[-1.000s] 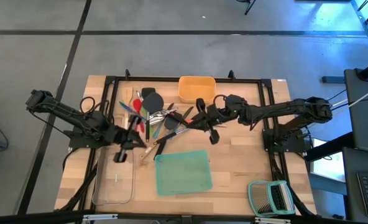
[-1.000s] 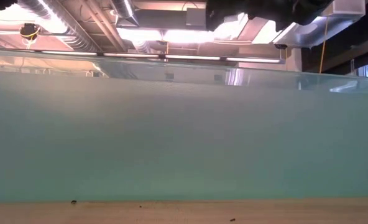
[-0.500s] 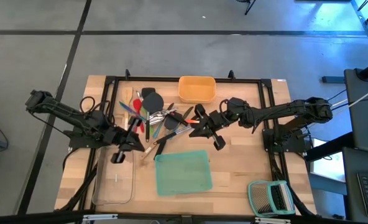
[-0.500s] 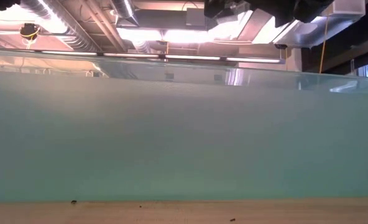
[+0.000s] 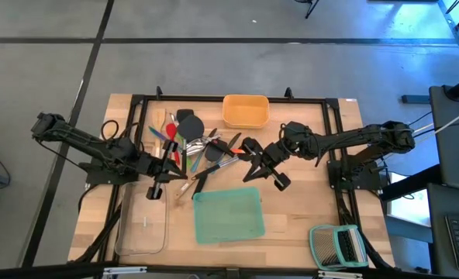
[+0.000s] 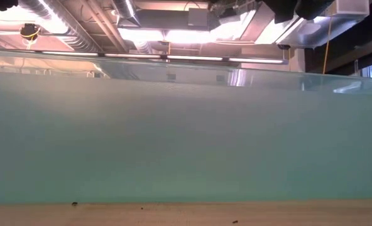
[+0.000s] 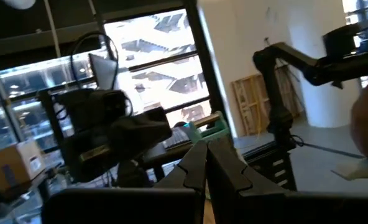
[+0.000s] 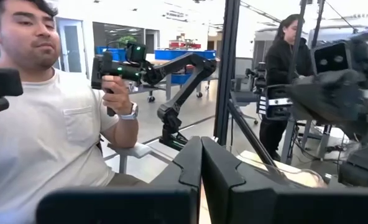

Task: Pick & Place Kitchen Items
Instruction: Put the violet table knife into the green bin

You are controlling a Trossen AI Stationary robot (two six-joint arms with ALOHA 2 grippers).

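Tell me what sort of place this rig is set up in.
Most likely a robotics lab or workshop, not a kitchen. Another robot arm stands beside a person holding a handheld controller, and exposed ducts and strip lights run across the ceiling.

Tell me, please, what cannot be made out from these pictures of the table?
- Low view: the teal tray wall fills the picture and hides the table and the utensils.
- High view: the utensils overlap in a pile, too small to separate.
- High view: the clear tray contents are too small to name.
- Wrist views: both face the room, showing no utensils.
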